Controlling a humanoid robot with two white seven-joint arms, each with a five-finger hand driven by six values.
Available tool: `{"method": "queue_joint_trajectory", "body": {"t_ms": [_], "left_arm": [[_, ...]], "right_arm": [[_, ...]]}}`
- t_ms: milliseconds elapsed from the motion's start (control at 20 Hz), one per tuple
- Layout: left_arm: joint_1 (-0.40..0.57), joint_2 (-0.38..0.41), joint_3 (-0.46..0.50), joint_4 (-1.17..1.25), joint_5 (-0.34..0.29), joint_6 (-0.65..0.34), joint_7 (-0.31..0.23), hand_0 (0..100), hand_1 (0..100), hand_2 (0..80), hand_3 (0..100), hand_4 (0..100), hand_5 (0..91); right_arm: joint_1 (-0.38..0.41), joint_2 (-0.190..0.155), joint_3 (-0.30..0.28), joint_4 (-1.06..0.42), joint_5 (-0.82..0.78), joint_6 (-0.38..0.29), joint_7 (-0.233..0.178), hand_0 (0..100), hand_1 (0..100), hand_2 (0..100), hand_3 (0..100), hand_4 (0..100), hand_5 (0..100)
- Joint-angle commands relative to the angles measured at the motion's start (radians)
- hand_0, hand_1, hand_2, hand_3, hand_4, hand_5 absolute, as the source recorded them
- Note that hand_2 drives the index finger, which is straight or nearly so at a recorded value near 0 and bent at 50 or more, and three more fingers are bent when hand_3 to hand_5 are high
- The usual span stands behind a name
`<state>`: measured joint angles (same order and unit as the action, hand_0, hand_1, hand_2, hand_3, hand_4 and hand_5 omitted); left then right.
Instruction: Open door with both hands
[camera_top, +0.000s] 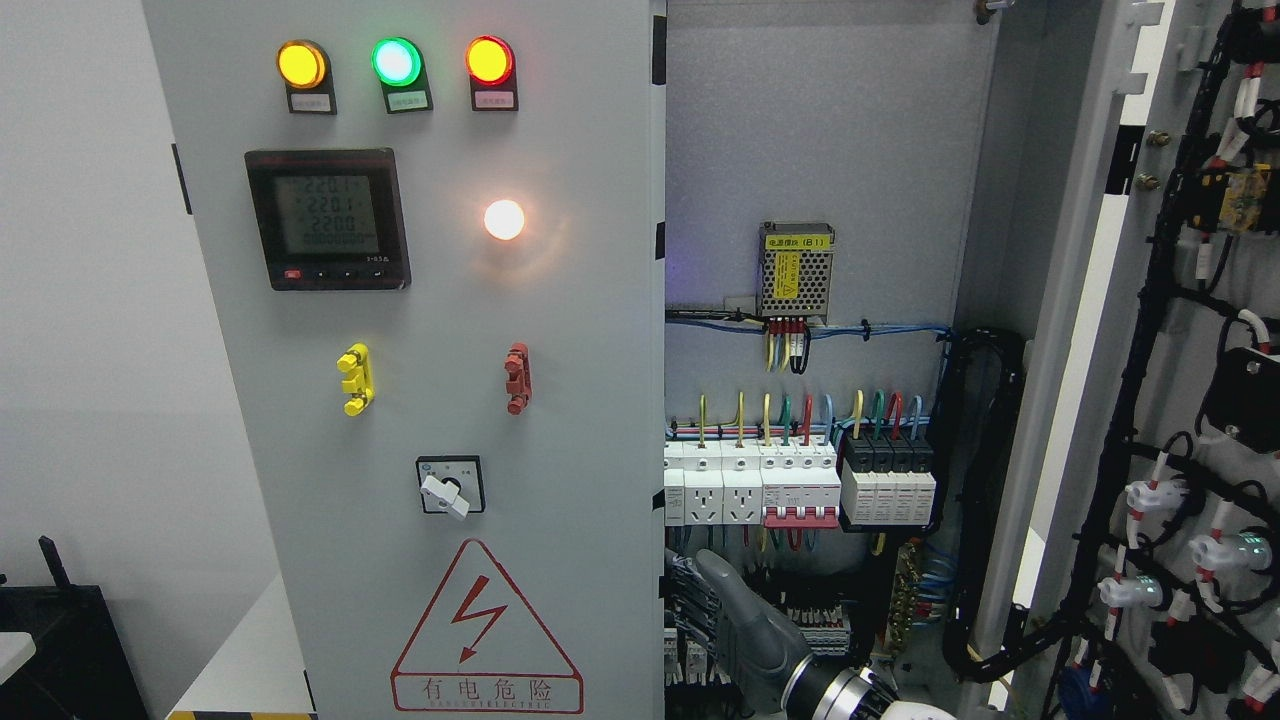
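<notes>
While the right door (1180, 300) of the electrical cabinet stands swung wide open at the picture's right, showing its wired inner face, the left door (420, 350) is closed, with three indicator lamps (396, 62), a digital meter (328, 219) and a rotary switch (450, 487). Entering from the bottom right, the right hand (740, 625) reaches into the open compartment below the circuit breakers (790, 485); whether it grips anything, I cannot tell.
</notes>
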<state>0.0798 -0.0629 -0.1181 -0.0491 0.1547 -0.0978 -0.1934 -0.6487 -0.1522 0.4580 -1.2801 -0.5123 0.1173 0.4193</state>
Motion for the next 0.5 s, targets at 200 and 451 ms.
{"method": "queue_joint_trajectory", "body": {"t_ms": [200, 451], "left_arm": [[0.0, 0.0, 0.0, 0.0, 0.0, 0.0, 0.0, 0, 0, 0.0, 0, 3, 0.0], [0.0, 0.0, 0.0, 0.0, 0.0, -0.002, 0.0, 0, 0, 0.0, 0, 3, 0.0]], "right_arm": [[-0.003, -0.001, -0.001, 0.007, 0.0, 0.001, 0.024, 11, 0, 0, 0, 0, 0], [-0.003, -0.001, -0.001, 0.005, 0.0, 0.001, 0.036, 11, 0, 0, 0, 0, 0]]}}
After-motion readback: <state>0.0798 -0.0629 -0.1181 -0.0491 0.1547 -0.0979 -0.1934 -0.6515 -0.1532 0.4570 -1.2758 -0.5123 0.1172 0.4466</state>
